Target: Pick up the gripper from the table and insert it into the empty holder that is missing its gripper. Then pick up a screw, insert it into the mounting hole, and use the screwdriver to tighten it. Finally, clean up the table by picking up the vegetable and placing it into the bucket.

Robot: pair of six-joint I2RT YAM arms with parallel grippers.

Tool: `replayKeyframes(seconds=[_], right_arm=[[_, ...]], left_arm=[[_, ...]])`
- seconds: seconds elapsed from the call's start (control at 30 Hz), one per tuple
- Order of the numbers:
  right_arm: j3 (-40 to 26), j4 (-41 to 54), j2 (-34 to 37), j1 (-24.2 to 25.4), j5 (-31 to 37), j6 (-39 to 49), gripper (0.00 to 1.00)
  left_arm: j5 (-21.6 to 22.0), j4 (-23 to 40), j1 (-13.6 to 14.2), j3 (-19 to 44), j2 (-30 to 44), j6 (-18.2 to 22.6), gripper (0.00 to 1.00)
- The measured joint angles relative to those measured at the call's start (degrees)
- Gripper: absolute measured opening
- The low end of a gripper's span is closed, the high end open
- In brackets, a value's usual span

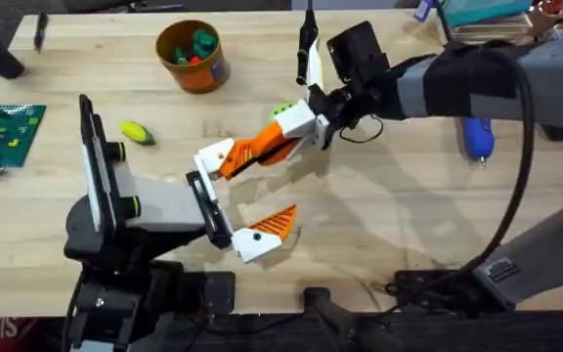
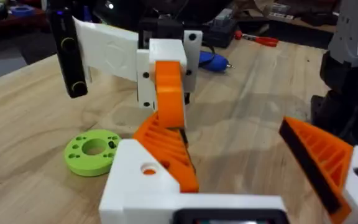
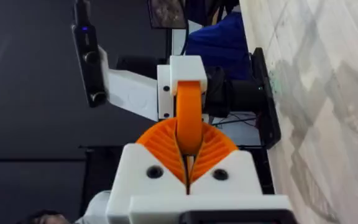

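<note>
Counter [image 1: 379,225]: light wooden planks, carrying all items.

Left gripper [image 1: 245,200]: jaws standing wide apart, both white bases showing orange. The upper base is the holder [image 1: 215,156] taking the piece.

Right gripper [image 1: 301,125]: jaws closed on the orange gripper [image 1: 262,149], pressing it into the holder; in the right wrist view the piece [image 3: 188,121] is sitting clamped between the ribbed pads [image 3: 160,146].

Screwdriver [image 1: 478,137]: blue, lying on the counter beside the right forearm.

Vegetable [image 1: 137,132]: yellow with a green end, lying on the counter near the left arm.

Bucket [image 1: 192,57]: orange-brown, standing at the far side, toys inside.

Green disc [image 2: 92,151]: lying just beside the holder.

Progress, as judged: insertion is underway and looking nearly seated. Screw, tightening and vegetable clean-up are remaining; no screw is discernible.
</note>
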State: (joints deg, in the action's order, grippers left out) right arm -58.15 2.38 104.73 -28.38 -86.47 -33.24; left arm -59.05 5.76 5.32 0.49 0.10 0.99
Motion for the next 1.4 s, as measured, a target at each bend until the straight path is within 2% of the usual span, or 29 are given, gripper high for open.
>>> replayKeyframes(seconds=[0.23, 0.43, 0.53, 0.7, 0.77, 1.03, 1.4], right_arm=[[-0.11, -0.07, -2.23, -1.84, 4.2, -1.38, 0.009], [1.63, -9.82, -3.2, -2.89, 7.76, -6.28, 0.009], [6.21, -24.85, -3.63, -3.1, 8.5, -12.78, 0.009], [18.44, -61.49, -3.74, -3.65, 14.0, -29.39, 0.009], [21.71, -66.59, -3.76, -3.76, 16.18, -34.44, 0.009], [23.23, -67.93, -4.17, -4.35, 20.91, -41.82, 0.009], [20.12, -58.57, -5.01, -3.89, 18.83, -39.7, 0.009]], left_arm=[[0.41, -0.07, -0.24, 0.0, 0.0, -0.37, 0.986], [2.72, -0.28, -0.86, 0.0, 0.0, -0.39, 0.986], [3.37, -0.37, -0.87, 0.0, 0.0, -0.41, 0.986], [3.17, -0.39, -0.85, 0.0, 0.0, 0.01, 0.986], [2.22, -0.21, -0.72, 0.0, 0.04, -0.2, 0.985], [1.64, -0.15, -0.66, 0.0, 0.96, -1.38, 0.986], [0.98, -0.07, -0.76, 0.0, 1.07, -2.33, 0.986]])
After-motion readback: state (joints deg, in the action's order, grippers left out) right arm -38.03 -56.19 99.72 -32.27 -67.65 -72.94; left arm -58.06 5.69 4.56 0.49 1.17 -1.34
